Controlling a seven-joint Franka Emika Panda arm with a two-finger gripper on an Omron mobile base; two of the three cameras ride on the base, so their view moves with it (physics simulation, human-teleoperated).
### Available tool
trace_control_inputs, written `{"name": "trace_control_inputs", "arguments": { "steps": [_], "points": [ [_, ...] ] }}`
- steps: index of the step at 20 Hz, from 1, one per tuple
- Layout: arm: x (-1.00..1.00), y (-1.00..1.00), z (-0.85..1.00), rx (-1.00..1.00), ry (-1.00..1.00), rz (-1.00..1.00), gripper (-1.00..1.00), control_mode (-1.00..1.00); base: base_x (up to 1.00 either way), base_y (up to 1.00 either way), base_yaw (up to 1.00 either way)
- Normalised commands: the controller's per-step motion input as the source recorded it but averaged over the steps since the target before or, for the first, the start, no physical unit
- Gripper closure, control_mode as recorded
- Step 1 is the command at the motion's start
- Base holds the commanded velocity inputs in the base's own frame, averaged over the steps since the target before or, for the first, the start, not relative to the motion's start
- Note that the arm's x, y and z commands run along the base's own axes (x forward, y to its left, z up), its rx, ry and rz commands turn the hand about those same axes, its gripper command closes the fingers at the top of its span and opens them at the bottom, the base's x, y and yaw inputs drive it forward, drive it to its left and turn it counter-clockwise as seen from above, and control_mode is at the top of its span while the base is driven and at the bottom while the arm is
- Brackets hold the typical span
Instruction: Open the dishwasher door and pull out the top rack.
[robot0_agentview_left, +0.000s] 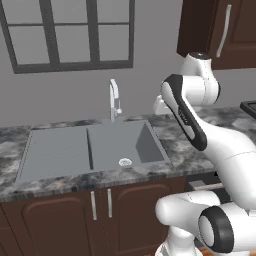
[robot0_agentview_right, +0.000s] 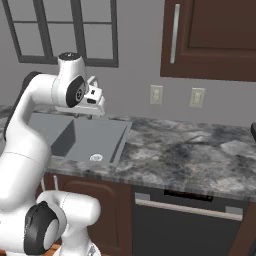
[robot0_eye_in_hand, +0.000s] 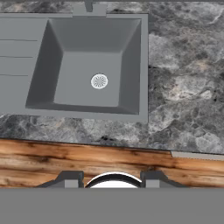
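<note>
The dishwasher door (robot0_agentview_right: 185, 232) is a dark panel under the counter at the lower right, and it stands closed. Its silver bar handle (robot0_agentview_right: 187, 207) runs along the top edge; a sliver of that handle (robot0_eye_in_hand: 197, 155) lies at the counter's front edge in the hand view. The top rack is hidden behind the closed door. My gripper (robot0_agentview_right: 95, 111) hangs high above the sink, left of the dishwasher, pointing down. Its two dark fingertips (robot0_eye_in_hand: 70, 179) stand apart with nothing between them; the gripper (robot0_eye_in_hand: 111, 179) is open.
A grey sink (robot0_agentview_left: 75, 150) with a drainboard and faucet (robot0_agentview_left: 115, 100) is set in the marbled counter (robot0_agentview_right: 190, 150). Brown cabinet doors (robot0_agentview_left: 100, 220) stand below it, a wall cabinet (robot0_agentview_right: 215, 40) hangs above, and wood floor (robot0_eye_in_hand: 65, 159) lies in front.
</note>
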Motion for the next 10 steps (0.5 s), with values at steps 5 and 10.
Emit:
{"name": "trace_control_inputs", "arguments": {
  "steps": [5,10],
  "points": [
    [0.00,0.00,0.00,0.00,0.00,0.00,-1.00,1.00,0.00,0.00,0.00],
    [0.00,0.00,0.00,0.00,0.00,0.00,-1.00,1.00,0.00,-0.01,0.00]
  ]
}}
